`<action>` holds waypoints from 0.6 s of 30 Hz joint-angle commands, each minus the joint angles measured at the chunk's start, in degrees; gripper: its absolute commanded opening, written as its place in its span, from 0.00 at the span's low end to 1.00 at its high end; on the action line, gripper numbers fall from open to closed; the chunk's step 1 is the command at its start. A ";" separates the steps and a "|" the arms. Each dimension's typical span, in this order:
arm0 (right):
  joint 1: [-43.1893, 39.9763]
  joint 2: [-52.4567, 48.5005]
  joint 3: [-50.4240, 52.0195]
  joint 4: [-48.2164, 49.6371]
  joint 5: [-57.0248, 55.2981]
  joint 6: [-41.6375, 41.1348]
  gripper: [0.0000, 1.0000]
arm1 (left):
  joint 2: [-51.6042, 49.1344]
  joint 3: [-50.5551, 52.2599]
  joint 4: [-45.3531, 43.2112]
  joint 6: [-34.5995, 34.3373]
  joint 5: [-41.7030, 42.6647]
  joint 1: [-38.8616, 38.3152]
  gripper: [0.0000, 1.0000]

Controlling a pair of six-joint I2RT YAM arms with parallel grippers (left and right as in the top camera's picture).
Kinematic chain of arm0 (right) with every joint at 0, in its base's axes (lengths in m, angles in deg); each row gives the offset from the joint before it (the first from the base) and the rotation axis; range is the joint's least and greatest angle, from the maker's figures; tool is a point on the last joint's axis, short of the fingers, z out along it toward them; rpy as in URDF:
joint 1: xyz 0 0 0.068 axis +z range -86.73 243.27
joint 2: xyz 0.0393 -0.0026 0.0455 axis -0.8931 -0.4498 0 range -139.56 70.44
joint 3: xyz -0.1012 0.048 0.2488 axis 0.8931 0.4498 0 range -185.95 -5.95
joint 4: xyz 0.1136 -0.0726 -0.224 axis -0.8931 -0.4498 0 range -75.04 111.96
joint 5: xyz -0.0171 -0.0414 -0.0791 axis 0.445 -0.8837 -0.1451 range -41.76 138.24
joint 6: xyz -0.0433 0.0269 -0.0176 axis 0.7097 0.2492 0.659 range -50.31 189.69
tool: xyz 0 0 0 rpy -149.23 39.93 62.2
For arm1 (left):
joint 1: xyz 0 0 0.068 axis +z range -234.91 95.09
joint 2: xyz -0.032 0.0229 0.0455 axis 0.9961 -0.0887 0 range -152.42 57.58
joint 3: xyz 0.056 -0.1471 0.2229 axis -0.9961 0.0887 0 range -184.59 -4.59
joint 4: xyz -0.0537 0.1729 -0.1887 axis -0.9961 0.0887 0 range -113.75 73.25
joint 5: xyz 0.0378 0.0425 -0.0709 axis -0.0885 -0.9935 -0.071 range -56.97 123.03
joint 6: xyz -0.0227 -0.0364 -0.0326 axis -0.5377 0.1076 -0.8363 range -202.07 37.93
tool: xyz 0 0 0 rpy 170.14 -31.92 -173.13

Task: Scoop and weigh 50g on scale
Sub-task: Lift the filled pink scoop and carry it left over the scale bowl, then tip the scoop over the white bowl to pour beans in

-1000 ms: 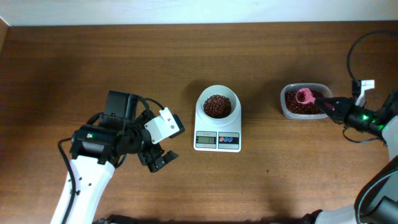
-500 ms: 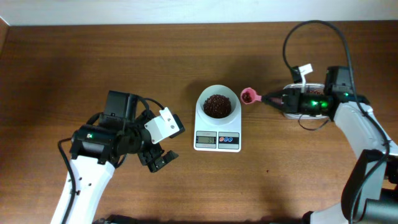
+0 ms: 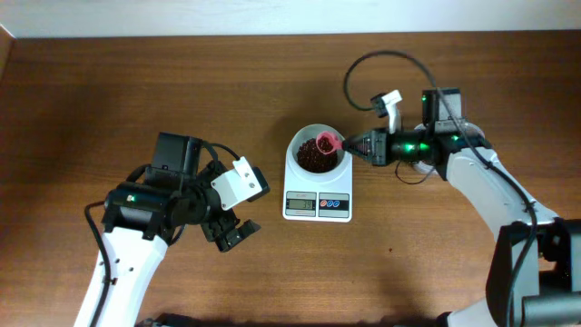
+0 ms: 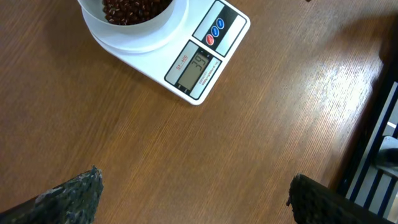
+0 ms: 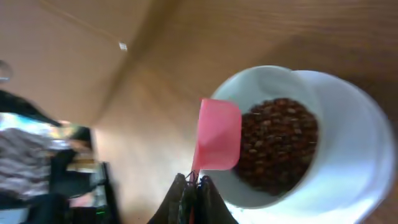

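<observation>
**Scale** point(image 3: 317, 205) — white, sitting near the middle of the brown wooden table point(image 3: 136, 82). Its grey display point(image 4: 194, 67) and its blue and red buttons point(image 4: 216, 30) are facing the robot's side. Digits are showing, but they are not reading clearly.

**Bowl** point(image 3: 318, 132): round and white, resting on the scale's platform and holding a heap of red beans point(image 3: 311, 158).

**Pink scoop** point(image 5: 217, 142): hanging tilted over the right side of the bowl, just above the beans.

**Right gripper** point(image 3: 352, 145): reaching in from the right, its jaws pinching fully together on the scoop's thin handle.

**Left gripper** point(image 4: 196, 199) — hovering over bare wood to the left of the scale and well apart from it. Its fingers point(image 4: 68, 193) are spreading as wide as they go and gripping nothing.
</observation>
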 commanded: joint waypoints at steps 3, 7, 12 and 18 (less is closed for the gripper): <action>3.13 1.01 -0.35 1.29 -9.68 8.28 0.04 | 0.09 0.17 0.07 0.94 0.63 0.24 0.99; 6.23 4.66 -0.42 1.49 -17.75 11.76 0.04 | 0.09 0.17 0.07 0.94 0.63 0.24 0.99; 9.81 10.93 -0.44 0.94 -28.79 14.51 0.04 | 0.09 0.17 0.07 0.92 0.63 0.24 0.99; 13.60 11.45 -0.46 0.17 -36.79 17.33 0.04 | 0.09 0.17 0.07 0.94 0.63 0.24 0.99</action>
